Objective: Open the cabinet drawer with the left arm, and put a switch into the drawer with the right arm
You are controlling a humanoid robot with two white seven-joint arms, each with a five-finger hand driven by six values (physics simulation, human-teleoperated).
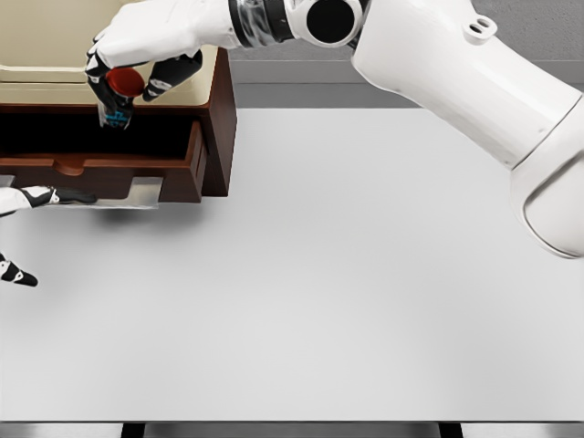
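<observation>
A brown wooden cabinet [219, 119] with a cream top stands at the back left of the white table. Its drawer [137, 169] is pulled out and its dark inside shows. My right arm reaches across from the right, and my right hand [128, 78] hovers over the open drawer, shut on a switch [121, 91] with a red round cap and a bluish base. My left hand [27, 196] shows at the left edge just in front of the drawer's front panel, fingers spread and holding nothing.
The white table [347, 292] stretches to the right and front of the cabinet. A small grey plate [137, 192] hangs below the drawer front. My right forearm and elbow fill the upper right of the view.
</observation>
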